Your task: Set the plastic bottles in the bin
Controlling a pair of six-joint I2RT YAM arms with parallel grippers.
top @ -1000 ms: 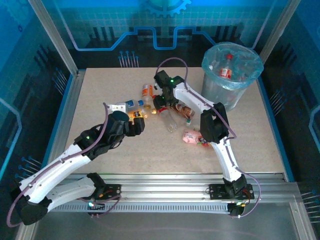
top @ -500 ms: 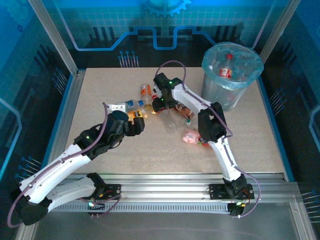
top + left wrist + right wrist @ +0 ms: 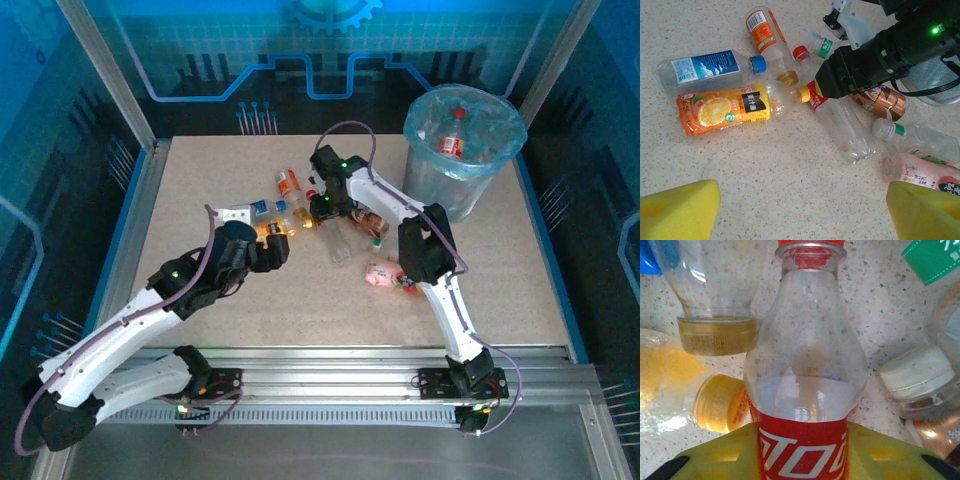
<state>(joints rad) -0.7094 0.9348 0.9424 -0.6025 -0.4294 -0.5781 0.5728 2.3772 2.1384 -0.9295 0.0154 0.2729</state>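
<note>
On the speckled table (image 3: 300, 300), the right claw (image 3: 802, 446) pinches a red-labelled bottle (image 3: 805, 365).

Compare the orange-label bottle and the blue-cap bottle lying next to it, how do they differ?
The orange-label bottle has a bright orange label with a fruit picture; the blue-cap bottle has a blue-and-white label. The orange-label bottle's cap is yellow, the other's blue. Both are clear plastic, lie on their sides on the table, caps pointing the same way.
</note>
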